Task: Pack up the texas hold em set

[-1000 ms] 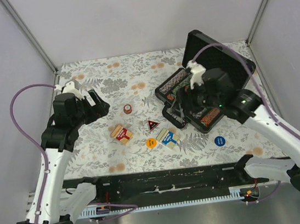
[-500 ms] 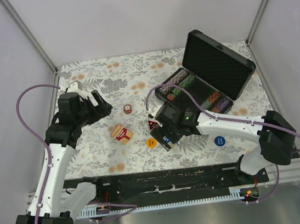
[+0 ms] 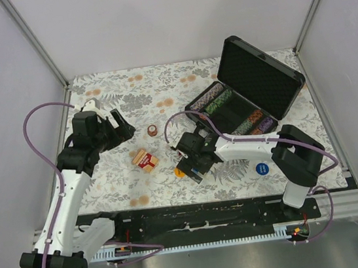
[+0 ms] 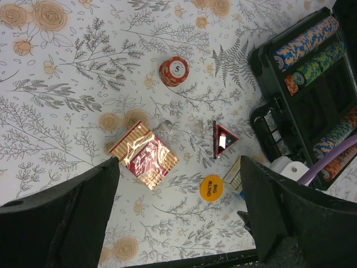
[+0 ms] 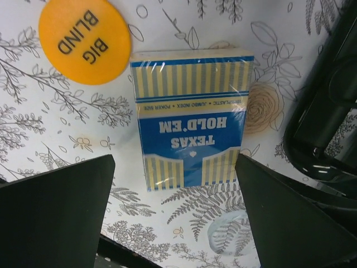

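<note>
The black case (image 3: 259, 78) lies open at the back right, with chip rows (image 3: 217, 100) in its tray. My right gripper (image 3: 193, 164) is open and low over the blue card deck (image 5: 191, 120), its fingers astride the deck's near end without touching it. The yellow "big blind" disc (image 5: 83, 40) lies beside the deck. The red deck (image 3: 144, 159), reddish chip stack (image 3: 152, 130) and blue disc (image 3: 261, 169) lie on the table. The red triangle (image 4: 222, 139) shows in the left wrist view. My left gripper (image 3: 120, 125) is open and empty, raised to the left of the chips.
The table has a floral cloth (image 3: 126, 187). The case's tray wall (image 5: 329, 111) stands close to the right of the blue deck. Grey walls and metal posts close in three sides. A black rail (image 3: 196, 214) runs along the near edge.
My right arm has swung from above the case down and left, and now hovers over the blue deck. My left arm has shifted only slightly.
</note>
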`<state>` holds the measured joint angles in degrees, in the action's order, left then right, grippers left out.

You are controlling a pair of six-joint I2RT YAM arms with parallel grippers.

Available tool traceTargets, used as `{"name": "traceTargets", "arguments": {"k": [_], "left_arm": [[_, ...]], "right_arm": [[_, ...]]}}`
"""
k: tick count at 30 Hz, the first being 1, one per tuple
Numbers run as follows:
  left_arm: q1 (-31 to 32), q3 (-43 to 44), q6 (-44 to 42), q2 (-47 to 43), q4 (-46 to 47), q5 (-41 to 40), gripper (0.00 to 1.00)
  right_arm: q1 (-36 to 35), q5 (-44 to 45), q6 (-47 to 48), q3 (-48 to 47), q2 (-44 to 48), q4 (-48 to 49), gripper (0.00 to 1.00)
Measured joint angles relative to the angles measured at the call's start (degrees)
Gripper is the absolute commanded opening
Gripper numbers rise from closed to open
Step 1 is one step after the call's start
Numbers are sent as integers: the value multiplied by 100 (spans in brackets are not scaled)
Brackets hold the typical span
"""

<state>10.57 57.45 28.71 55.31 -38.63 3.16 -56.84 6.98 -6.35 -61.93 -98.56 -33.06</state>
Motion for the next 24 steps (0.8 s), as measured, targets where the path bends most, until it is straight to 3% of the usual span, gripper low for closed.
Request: {"name": "traceTargets", "arguments": {"k": [24], "left_arm": [[0,-17,-2,437,31,-57,94]], "right_arm": [[328,-22,1104,-1176,-669,-136,98]]}}
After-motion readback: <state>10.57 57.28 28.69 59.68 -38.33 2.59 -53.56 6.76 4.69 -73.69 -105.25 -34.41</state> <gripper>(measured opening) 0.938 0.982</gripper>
